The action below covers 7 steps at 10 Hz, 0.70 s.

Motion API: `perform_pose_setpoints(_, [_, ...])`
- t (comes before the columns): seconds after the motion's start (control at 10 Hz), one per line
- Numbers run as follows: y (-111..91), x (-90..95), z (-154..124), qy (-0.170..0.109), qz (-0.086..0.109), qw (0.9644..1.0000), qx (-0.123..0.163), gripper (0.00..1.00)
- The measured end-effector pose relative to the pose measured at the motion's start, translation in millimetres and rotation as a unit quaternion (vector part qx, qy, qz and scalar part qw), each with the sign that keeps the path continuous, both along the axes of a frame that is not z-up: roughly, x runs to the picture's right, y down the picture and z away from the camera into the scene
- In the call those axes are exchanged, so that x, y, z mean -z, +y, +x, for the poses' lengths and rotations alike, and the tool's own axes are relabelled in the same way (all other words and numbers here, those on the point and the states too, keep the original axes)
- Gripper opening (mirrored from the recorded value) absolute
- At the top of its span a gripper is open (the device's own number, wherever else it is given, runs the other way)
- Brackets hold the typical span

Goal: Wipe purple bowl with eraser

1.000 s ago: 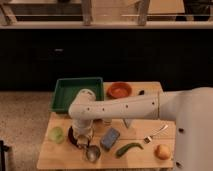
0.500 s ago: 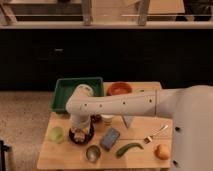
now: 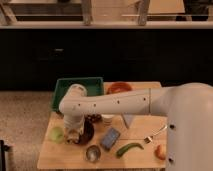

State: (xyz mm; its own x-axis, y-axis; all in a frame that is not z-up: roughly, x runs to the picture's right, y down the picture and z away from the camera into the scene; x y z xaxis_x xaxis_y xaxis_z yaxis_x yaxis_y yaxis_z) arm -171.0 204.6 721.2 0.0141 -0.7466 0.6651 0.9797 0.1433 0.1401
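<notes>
The purple bowl (image 3: 89, 129), dark and shallow, sits on the wooden table (image 3: 140, 160) at the left of centre. The white arm reaches in from the right. My gripper (image 3: 74, 133) hangs down over the bowl's left rim and hides that side of it. A pale tan bit shows at the gripper's lower end, and I cannot tell whether it is the eraser. No eraser lies elsewhere on the table.
A green tray (image 3: 65, 90) and an orange-red bowl (image 3: 119, 88) stand at the back. A green fruit (image 3: 57, 133) lies left of the gripper. In front are a metal cup (image 3: 93, 152), a blue-grey block (image 3: 111, 138), a green vegetable (image 3: 129, 148), a fork (image 3: 155, 134) and an orange fruit (image 3: 160, 151).
The gripper has moved a little left and back, from near the metal cup to the left rim of the dark bowl. The objects on the table have stayed put.
</notes>
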Motion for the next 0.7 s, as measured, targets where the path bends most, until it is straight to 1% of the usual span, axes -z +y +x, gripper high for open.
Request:
perform_pose_setpoints(0.1, [1.4, 5.9, -1.0, -0.009, 0.001, 1.0000, 0.004, 0.04])
perform_pose_setpoints(0.3, [3.8, 13.1, 1.2, -0.018, 0.002, 0.9998, 0.004, 0.04])
perform_pose_setpoints(0.4, [5.8, 16.3, 9.2, -0.019, 0.003, 0.9998, -0.001, 0.04])
perform_pose_setpoints(0.7, [8.3, 11.0, 38.4, -0.002, -0.002, 0.9997, -0.026, 0.04])
